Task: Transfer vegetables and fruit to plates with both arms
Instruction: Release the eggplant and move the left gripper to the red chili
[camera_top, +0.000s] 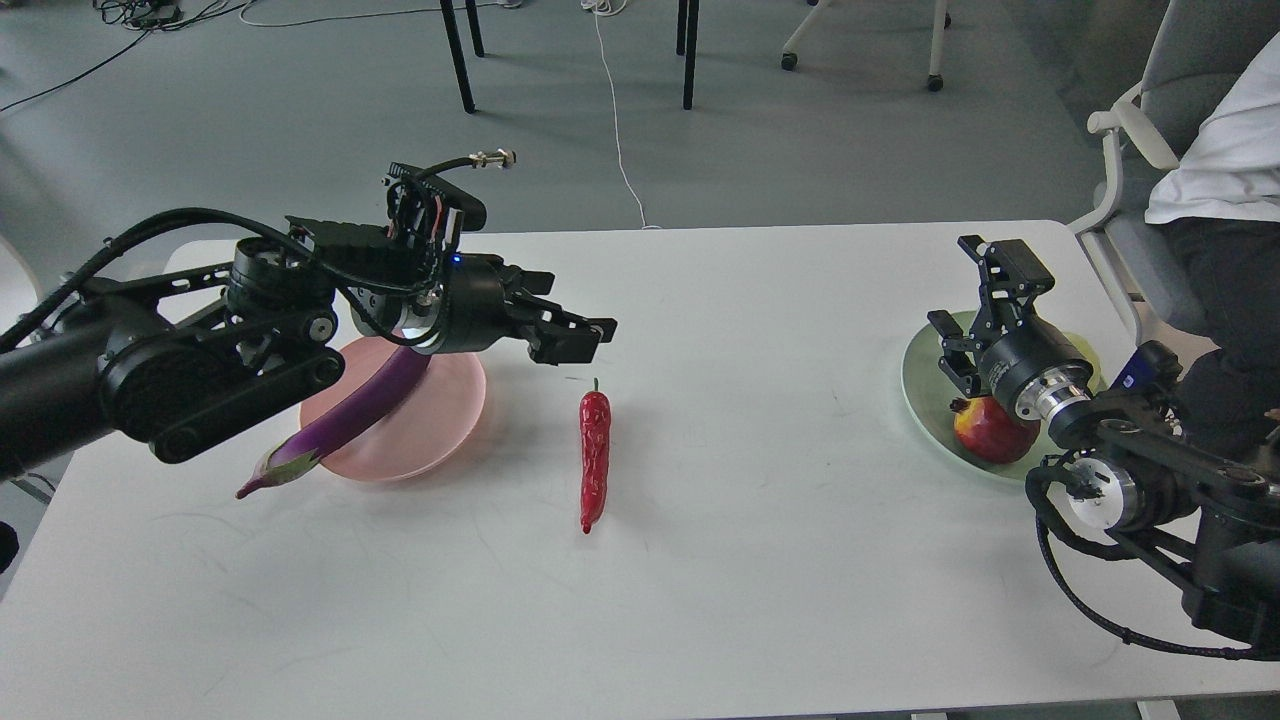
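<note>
The purple eggplant (350, 420) lies slanted across the salmon pink plate (440, 420), with its stem end hanging over the plate's front left rim. The red chili pepper (594, 455) lies on the table right of that plate. My left gripper (572, 338) is open and empty, just above and left of the chili's green stem. The pomegranate (988, 430) sits in the mint green plate (915, 385) at the right. My right gripper (975, 298) is open and empty over that plate. Only a sliver of the yellow-green fruit (1087, 350) shows behind the right wrist.
The white table (760, 580) stretches in front of both plates. A person in an office chair (1150, 150) sits just past the table's far right corner. Table legs and cables are on the floor beyond the far edge.
</note>
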